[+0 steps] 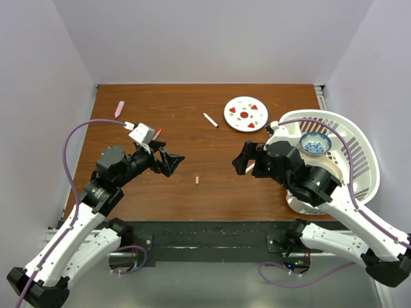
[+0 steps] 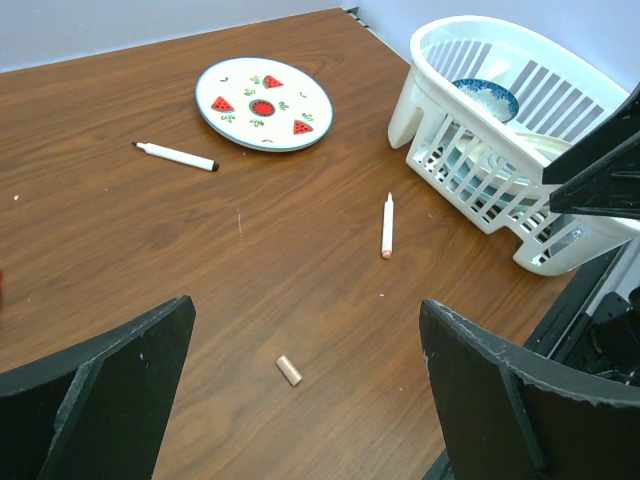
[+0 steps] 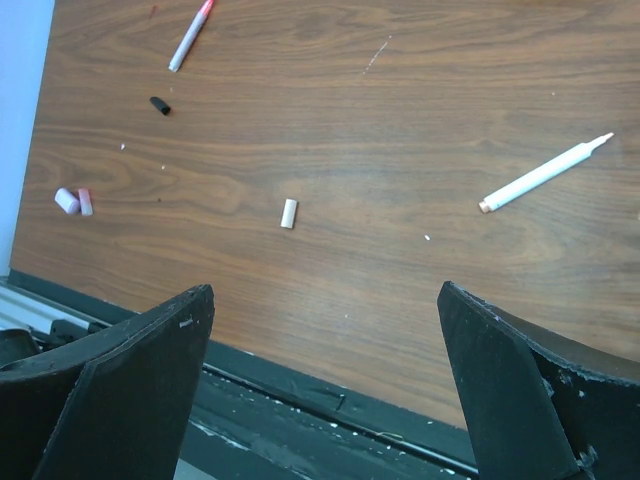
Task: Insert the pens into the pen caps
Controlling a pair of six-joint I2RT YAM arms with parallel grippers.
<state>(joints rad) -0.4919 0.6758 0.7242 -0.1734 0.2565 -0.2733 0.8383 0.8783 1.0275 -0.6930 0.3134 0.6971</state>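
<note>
Between my two claws, a bit toward my bases, sits a stubby pale cap. Its long axis runs roughly away from me, and it looks like smooth plastic on the wood-grain table. My left gripper is a touch nearer to it than my right gripper. Both are gaping wide, nothing in them. A thin white pen lies right by the right one, slim and round, probably rolls easily. Can't really tell if that cap fits it.
</note>
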